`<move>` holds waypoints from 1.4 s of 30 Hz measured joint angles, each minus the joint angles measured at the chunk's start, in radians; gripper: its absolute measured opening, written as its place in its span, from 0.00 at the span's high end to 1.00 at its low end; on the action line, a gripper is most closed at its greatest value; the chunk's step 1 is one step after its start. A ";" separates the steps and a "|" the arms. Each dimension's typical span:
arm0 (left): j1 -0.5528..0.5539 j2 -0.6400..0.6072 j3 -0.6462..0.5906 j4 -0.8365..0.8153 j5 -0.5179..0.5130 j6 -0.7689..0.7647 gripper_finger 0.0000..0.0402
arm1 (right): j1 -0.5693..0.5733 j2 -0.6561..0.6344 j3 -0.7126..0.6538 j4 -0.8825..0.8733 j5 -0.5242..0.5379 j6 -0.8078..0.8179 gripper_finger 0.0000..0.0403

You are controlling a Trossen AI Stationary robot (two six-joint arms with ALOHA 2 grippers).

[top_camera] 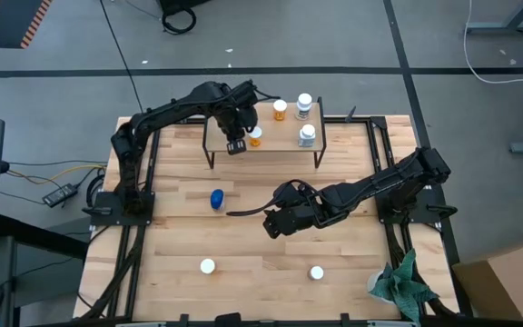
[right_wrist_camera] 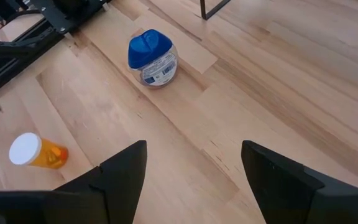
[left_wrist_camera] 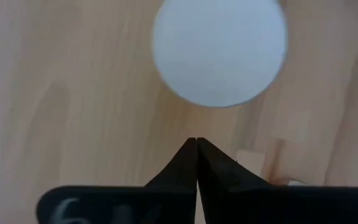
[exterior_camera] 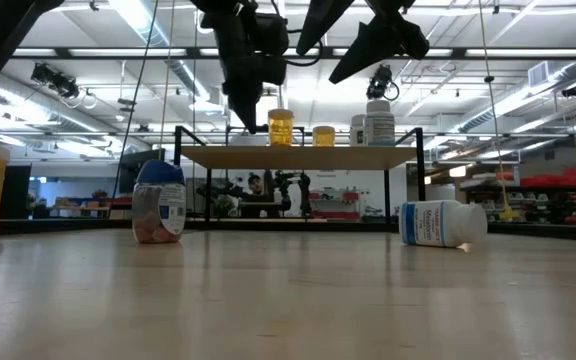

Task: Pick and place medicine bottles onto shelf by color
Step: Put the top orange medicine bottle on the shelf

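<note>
The right gripper [top_camera: 273, 223] hangs spread wide over the table's middle, the blue-topped bottle [right_wrist_camera: 151, 57] ahead of it, untouched. Farther back, the left gripper [left_wrist_camera: 196, 140], clenched empty, hovers over the shelf [top_camera: 275, 143], seemingly just beside an orange bottle [top_camera: 255, 136].

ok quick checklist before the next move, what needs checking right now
1. Left tool empty: ok, its fingers are pressed shut on nothing, over the shelf just by a white cap.
2. Right tool ready to grasp: ok, open and empty above the table.
3. Next target reachable: ok, the blue-topped bottle stands clear in front of the right tool.
4. Shelf sorting: ok, two orange bottles on one side, two white bottles on the other.
5. Bottles left on the table: not ok, four remain, one lying on its side.
</note>
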 joint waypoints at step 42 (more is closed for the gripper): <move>-0.008 0.000 0.001 0.233 0.135 -0.028 0.96 | 0.000 0.000 0.000 0.000 0.000 0.004 0.33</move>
